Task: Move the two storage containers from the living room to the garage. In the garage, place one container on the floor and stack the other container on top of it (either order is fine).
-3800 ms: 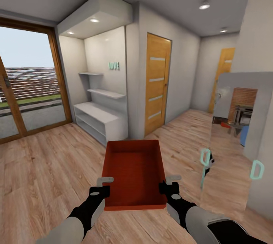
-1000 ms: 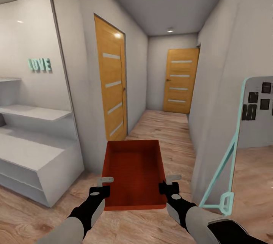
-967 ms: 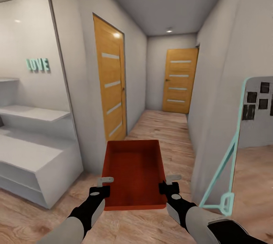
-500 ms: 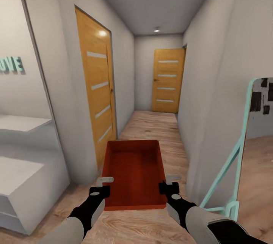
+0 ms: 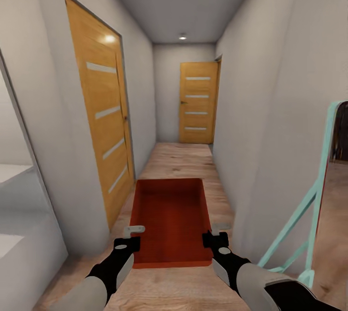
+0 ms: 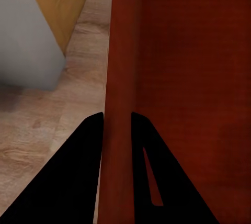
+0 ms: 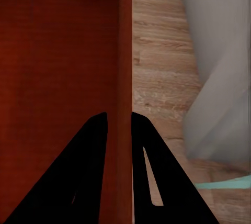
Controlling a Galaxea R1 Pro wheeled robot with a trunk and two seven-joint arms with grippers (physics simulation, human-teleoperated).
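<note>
Narrow hallway (image 5: 183, 166) with wood plank floor, two orange doors (image 5: 197, 103), white walls. Red-orange storage container (image 5: 169, 219) carried level out in front, above the planks. Both arms stretched forward, low, roughly parallel. Left gripper (image 5: 126, 238) clamped on the container's left wall, right gripper (image 5: 215, 237) clamped on its right wall (image 7: 124, 77).

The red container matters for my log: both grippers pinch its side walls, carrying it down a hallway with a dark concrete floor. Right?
Not quite: the head view shows a light wood plank floor. Both the left gripper and right gripper do pinch the storage container.
</note>
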